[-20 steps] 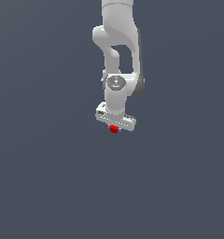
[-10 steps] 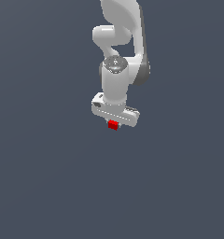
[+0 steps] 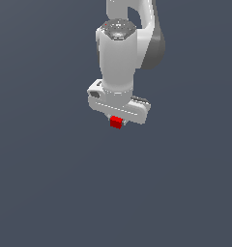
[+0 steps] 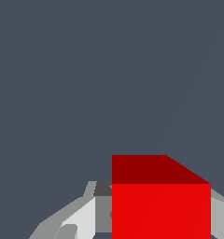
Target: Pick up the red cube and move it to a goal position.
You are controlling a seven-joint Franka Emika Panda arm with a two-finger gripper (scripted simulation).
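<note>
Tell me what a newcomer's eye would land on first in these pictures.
The red cube: the only colour in a plain dark grey scene, sitting just under the white gripper bar near the middle of the exterior view. In the wrist view it looms large between the grey fingers. Next comes the bulky white arm, reaching down from the top edge of the exterior view.

Legible text, labels, brands, numbers, signs: none readable on any surface in either view.
</note>
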